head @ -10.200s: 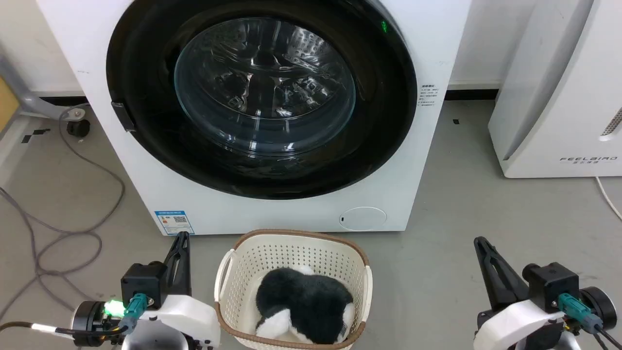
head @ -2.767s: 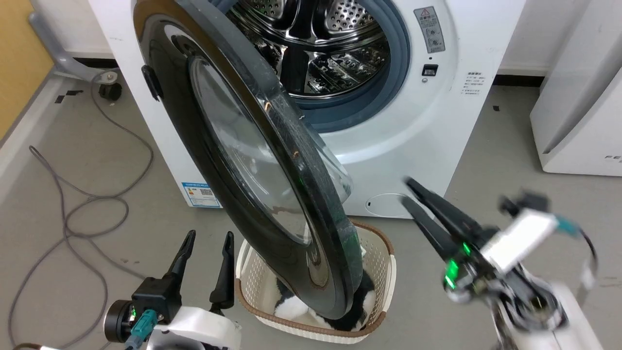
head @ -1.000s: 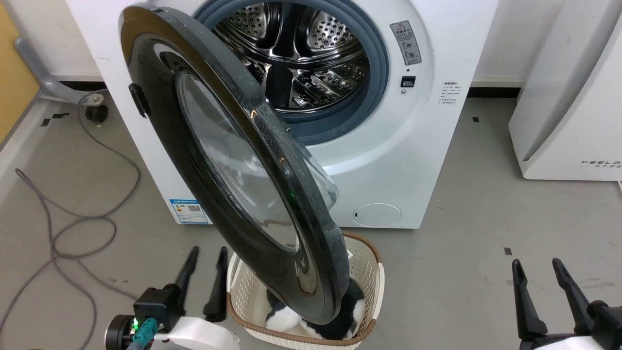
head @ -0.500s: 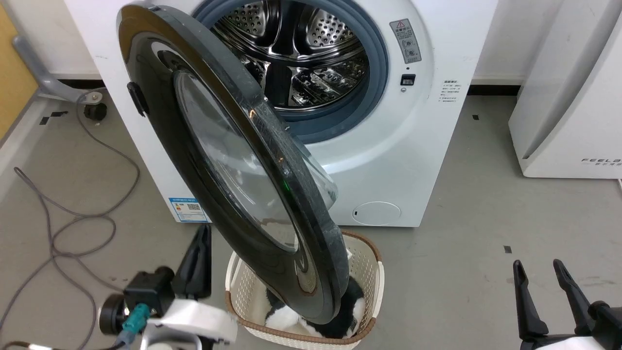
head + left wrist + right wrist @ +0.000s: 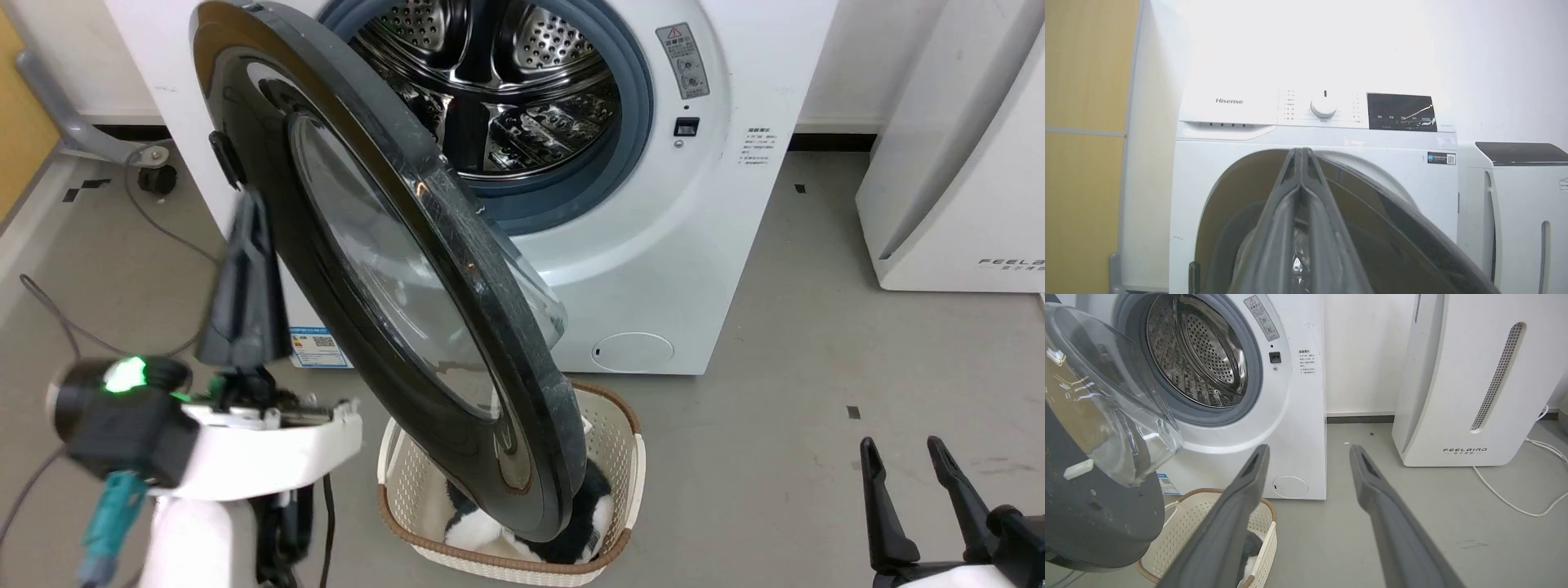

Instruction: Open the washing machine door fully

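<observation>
Obs: washing machine door (image 5: 384, 269) half open. Beside its outer face, left claw (image 5: 249, 208) clenched, empty. Away from the door, right claw (image 5: 900, 447) released. Suggest pulling at the free rim, following the hinge arc.

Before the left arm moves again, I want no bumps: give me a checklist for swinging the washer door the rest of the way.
1. Door fully open: not ok; the washing machine door stands part-way.
2. Fingers of the left gripper closed for pushing: ok.
3. The left gripper touching the door: cannot tell.
4. The right gripper clear of the door: ok; open, low, apart.
5. The basket clear of the door's lower edge: cannot tell.
</observation>
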